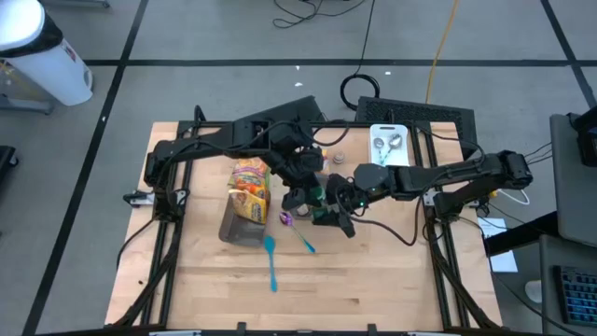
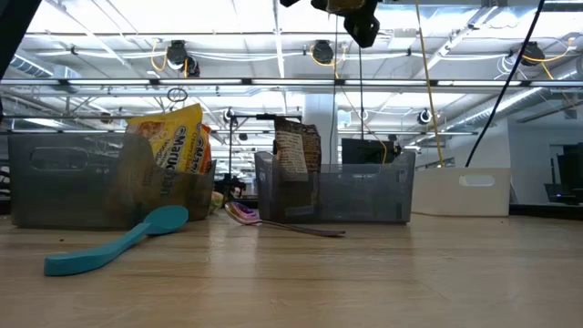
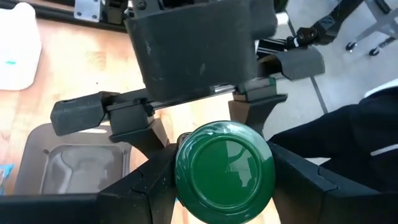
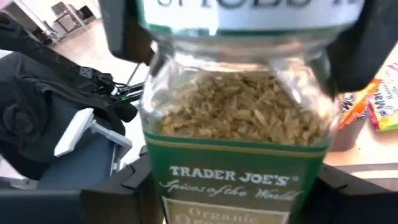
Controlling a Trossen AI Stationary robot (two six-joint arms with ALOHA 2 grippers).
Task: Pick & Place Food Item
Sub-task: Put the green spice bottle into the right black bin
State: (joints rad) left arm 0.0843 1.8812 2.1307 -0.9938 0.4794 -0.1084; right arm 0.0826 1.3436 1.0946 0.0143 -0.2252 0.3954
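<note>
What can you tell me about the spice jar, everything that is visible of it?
The spice jar is clear glass with a round, glossy green lid and a green label reading "Trader Joe's". It is partly filled with dried, tan-green flakes. It is held above the table, between the two arms near the middle. The left gripper has its fingers on either side of the lid end. The right gripper has its dark fingers on both sides of the glass body. Whether each grip is firm cannot be told.

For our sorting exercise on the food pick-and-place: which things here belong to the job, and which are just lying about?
Belongs to the job:
- spice jar, green lid, held between both grippers
- left gripper
- right gripper
- grey bin with snack bag

Just lying about:
- teal spoon
- purple spoon
- white tray
</note>
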